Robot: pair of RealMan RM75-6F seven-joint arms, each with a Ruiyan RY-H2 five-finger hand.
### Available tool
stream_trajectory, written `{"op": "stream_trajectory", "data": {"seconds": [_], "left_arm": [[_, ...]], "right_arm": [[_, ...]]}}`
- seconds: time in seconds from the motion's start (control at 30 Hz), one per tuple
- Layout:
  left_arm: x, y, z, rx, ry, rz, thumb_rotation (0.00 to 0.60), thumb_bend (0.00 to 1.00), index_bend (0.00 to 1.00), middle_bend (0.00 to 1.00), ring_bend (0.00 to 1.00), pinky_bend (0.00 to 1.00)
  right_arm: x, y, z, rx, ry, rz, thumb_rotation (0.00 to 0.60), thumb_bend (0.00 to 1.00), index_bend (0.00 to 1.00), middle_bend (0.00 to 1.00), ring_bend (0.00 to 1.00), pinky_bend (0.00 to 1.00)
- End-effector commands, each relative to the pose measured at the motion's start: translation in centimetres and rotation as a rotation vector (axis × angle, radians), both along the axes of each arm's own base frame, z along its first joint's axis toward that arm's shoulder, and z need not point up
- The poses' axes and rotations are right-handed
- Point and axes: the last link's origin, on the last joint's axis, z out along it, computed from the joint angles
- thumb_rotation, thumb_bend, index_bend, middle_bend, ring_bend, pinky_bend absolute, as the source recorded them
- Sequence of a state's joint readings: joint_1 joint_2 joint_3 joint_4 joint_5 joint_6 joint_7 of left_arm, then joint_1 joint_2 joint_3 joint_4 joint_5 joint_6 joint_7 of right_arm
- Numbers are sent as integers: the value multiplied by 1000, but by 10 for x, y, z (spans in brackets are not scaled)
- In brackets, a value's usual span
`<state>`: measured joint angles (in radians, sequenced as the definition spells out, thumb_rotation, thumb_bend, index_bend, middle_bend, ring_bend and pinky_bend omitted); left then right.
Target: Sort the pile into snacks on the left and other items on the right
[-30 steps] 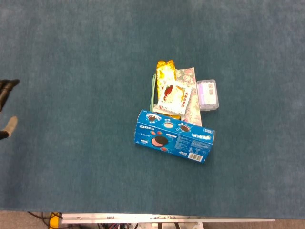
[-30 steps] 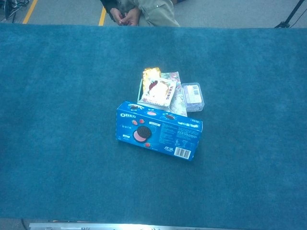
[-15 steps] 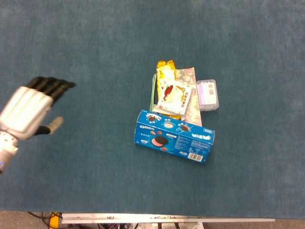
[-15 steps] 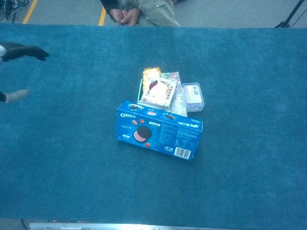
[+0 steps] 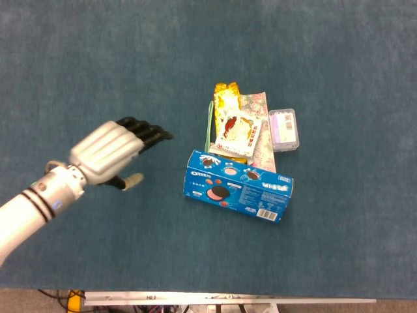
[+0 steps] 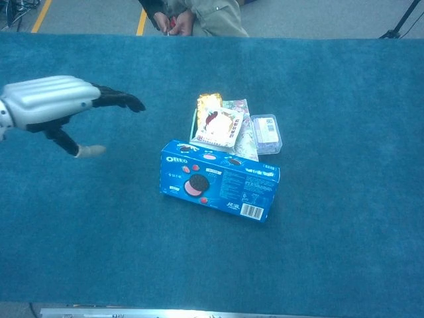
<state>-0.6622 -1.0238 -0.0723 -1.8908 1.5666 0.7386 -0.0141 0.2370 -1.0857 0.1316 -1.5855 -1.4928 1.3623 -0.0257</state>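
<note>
Cookie box [image 5: 238, 190] before sachet [image 5: 238, 132], case [image 5: 285, 129] rightward

1. My left hand [image 5: 111, 151] hangs over the blue table [image 5: 339, 52], fingers spread, holding nothing.
2. It is left of the Oreo box [image 5: 238, 186].
3. Behind the box lie a snack packet [image 5: 236, 132] and a clear little box [image 5: 285, 129].

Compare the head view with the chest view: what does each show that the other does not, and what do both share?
Only the head view shows the left forearm's banded wrist. Only the chest view shows a seated person and the floor beyond the table. Both share the open left hand, the blue cookie box, the snack packets and the small clear box on the blue table.
</note>
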Motion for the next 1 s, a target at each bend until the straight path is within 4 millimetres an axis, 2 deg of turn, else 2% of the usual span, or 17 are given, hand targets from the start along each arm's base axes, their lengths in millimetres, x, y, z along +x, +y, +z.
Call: {"op": "stream_trajectory", "data": {"seconds": [0.03,0.43,0.7,1.0], "left_arm": [[13,8,-12,-55,-1,3,600,326,80,151,155,185],[37,21,-44,-153,25,-9,600,326,51,122,149,185],[47,30,-59,-188,48,2,600,326,38,92,148,185],[52,31,-70,-222,78,4,600,326,37,93,148,185]], "right_arm": [[-2,0,1,1,1,-4,600,9,475,421,350,466],[-6,2,1,4,-3,-12,600,10,476,421,350,466],[-11,4,4,-2,-15,-25,600,10,476,421,350,466],[-17,8,8,-9,-28,-38,600,10,476,421,350,466]]}}
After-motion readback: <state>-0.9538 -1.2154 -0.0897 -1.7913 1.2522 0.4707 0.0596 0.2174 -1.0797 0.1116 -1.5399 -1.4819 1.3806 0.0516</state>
